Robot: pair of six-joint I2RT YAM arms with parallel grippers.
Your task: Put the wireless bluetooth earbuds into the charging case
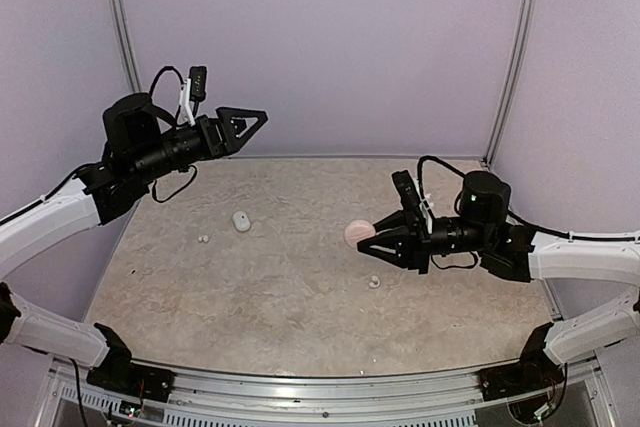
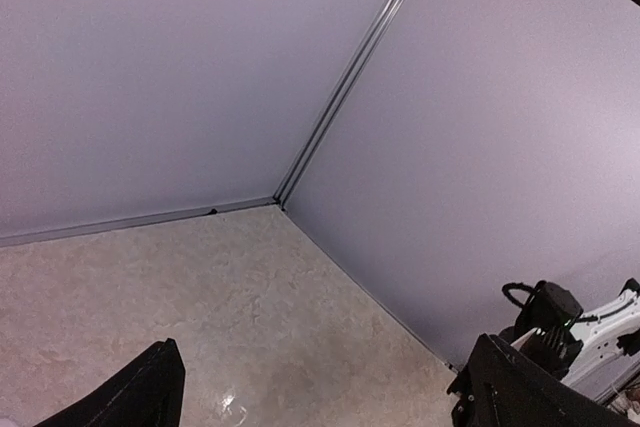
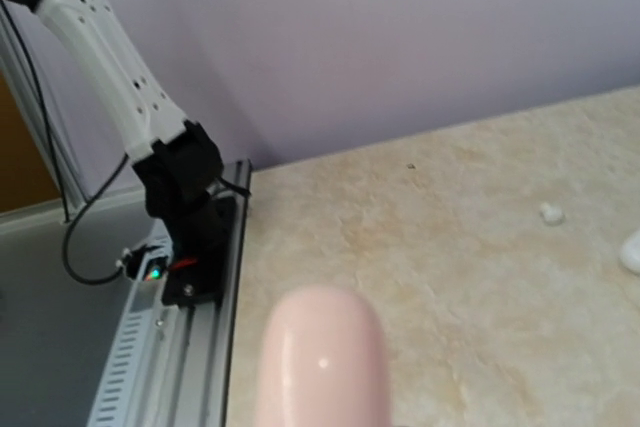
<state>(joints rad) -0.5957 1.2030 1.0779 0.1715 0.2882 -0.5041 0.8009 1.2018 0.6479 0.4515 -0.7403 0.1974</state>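
Marbled beige tabletop (image 1: 300,297). Earbuds (image 1: 204,239): tiny, probably light, slippery; pinch across body. Left gripper (image 1: 250,133) gapes empty; right gripper (image 1: 366,239) clamps pink case (image 1: 352,232).

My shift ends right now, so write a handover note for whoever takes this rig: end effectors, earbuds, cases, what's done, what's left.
Left end effector: open, empty, raised at far left.
Right end effector: at the pink case; grip unclear.
White case and one earbud lie centre-left; another earbud lies on the table by the right end effector.
Done: nothing visibly inserted.
Left: seat both visible earbuds.
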